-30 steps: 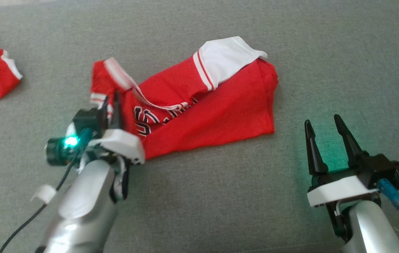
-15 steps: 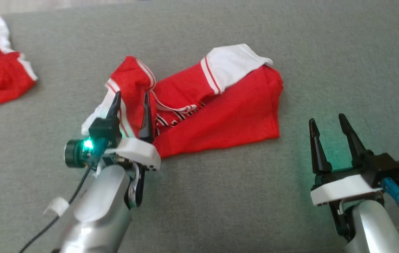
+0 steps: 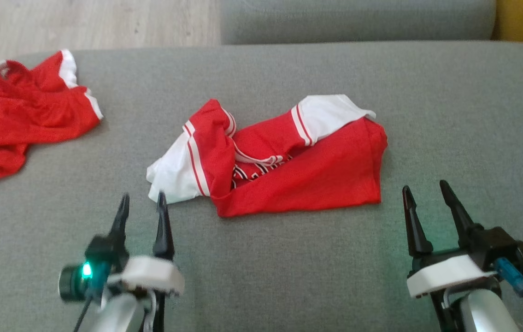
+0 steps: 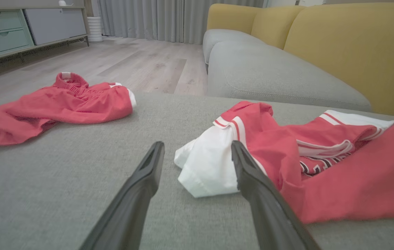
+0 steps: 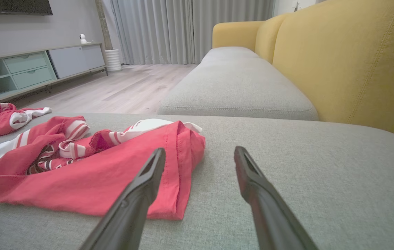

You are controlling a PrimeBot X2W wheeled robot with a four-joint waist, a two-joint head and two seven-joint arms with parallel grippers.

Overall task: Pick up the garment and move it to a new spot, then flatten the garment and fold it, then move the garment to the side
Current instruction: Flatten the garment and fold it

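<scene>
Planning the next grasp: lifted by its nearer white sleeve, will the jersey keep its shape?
Likely floppy: the jersey lies in soft creases, so lifted by that sleeve it would probably drape and unfold. It seems light, being thin cloth. Pushed, it would likely bunch rather than slide on the woven cushion.

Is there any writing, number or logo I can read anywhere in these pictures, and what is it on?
On the crumpled red and white jersey: black-and-white lettering across the chest, mostly tucked into folds and blurred, so unreadable.
Nothing else here carries text that can be read.
</scene>
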